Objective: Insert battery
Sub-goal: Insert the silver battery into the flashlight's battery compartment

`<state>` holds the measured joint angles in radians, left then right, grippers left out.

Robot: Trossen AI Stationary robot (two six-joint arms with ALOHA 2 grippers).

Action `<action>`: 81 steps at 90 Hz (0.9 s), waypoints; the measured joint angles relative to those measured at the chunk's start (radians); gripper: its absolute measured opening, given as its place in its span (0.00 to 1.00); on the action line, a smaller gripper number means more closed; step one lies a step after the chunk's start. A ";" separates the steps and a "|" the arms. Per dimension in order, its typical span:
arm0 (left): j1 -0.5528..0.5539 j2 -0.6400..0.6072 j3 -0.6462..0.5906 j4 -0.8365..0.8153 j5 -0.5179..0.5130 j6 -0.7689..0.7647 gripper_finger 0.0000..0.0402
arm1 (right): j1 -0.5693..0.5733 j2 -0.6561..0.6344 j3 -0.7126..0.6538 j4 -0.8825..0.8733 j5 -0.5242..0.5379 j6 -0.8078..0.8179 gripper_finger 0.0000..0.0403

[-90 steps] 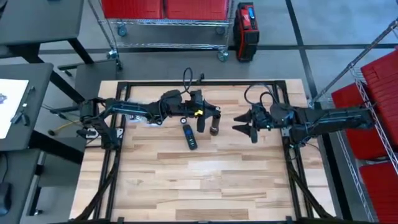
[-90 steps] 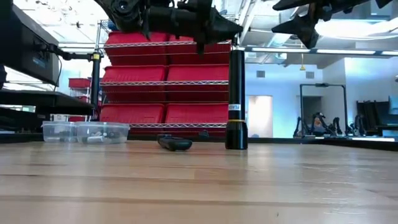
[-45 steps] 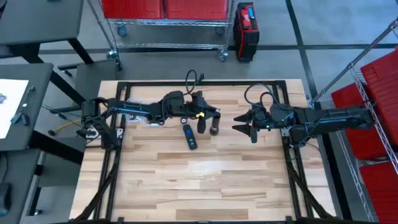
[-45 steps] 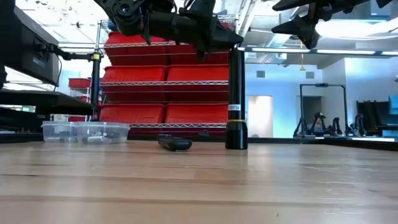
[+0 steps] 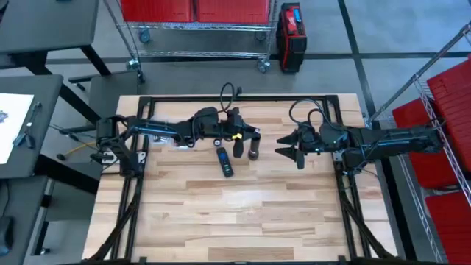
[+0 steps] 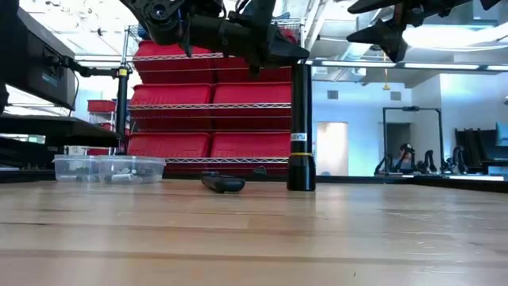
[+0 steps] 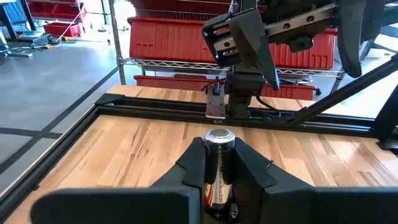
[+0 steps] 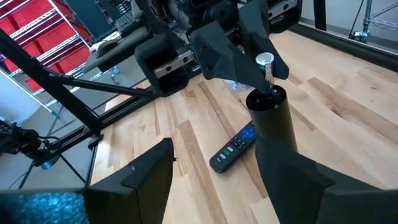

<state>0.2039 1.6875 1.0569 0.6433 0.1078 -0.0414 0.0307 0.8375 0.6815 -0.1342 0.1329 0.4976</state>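
Note:
A black flashlight tube [image 6: 302, 127] stands upright on its end on the table, also seen in the high view [image 5: 254, 153] and in the right wrist view [image 8: 273, 121]. My left gripper [image 5: 244, 140] hovers right over its open top, shut on a battery [image 7: 219, 165]. The battery's silver cap [image 8: 266, 60] points up, and its lower end is at the tube's mouth. My right gripper [image 5: 293, 153] hangs open to the right of the tube, above the table, with nothing between its fingers. My left gripper pinches the battery's side walls [image 7: 217, 177] between its two fingers, below the silver cap. The fingers [image 8: 221, 53] come in about level from the table's left and lie across the battery. The battery stands upright over the tube's mouth [image 8: 268, 94], clear of the table.
A dark remote control [image 5: 224, 162] lies flat on the table just left of the tube and nearer the front. Clear plastic containers [image 6: 109, 168] stand at the table's far left. Red bins on a wire shelf [image 6: 210, 95] stand beyond the far edge.
My left gripper has sunk a little toward the tube's top with the battery, tipping slightly. The tube and the remote have stayed where they were.

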 joint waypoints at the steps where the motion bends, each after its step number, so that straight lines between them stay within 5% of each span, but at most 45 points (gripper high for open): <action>1: 0.000 0.000 0.000 -0.002 0.000 0.000 0.06 | 0.000 0.000 0.000 0.000 0.000 0.000 0.53; 62: -0.011 -0.002 0.002 -0.048 -0.017 0.125 0.07 | 0.000 0.000 0.000 0.000 0.000 0.000 0.53; 81: -0.011 -0.002 0.002 -0.053 -0.017 0.124 0.14 | 0.000 0.000 0.000 0.000 0.000 0.001 0.53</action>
<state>0.1928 1.6855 1.0584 0.5906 0.0906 0.0830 0.0307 0.8375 0.6815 -0.1345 0.1330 0.4983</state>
